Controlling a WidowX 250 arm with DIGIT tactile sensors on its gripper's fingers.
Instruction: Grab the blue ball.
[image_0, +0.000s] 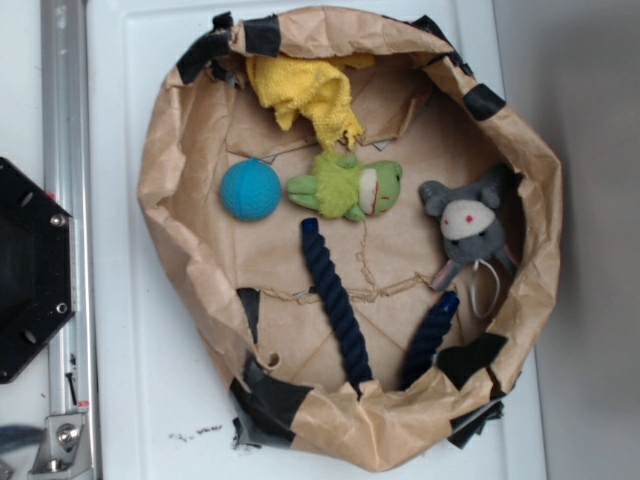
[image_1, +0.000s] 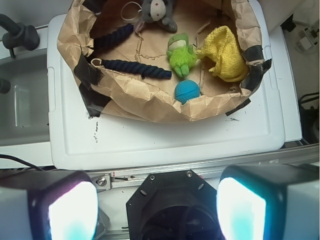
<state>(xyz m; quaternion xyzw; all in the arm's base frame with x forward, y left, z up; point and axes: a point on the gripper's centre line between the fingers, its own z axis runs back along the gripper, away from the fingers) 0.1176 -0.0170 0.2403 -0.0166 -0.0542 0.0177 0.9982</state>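
The blue ball is small, round and turquoise, lying on the floor of a brown paper basket, just left of the green frog plush in the exterior view. In the wrist view my gripper is open, its two glowing pads spread wide with nothing between them. It hovers over the black robot base, well short of the basket and far from the ball. The exterior view does not show the gripper.
Inside the basket also lie a yellow cloth, a grey mouse plush and a dark navy twisted rope. The basket stands on a white board. A metal rail runs beside it.
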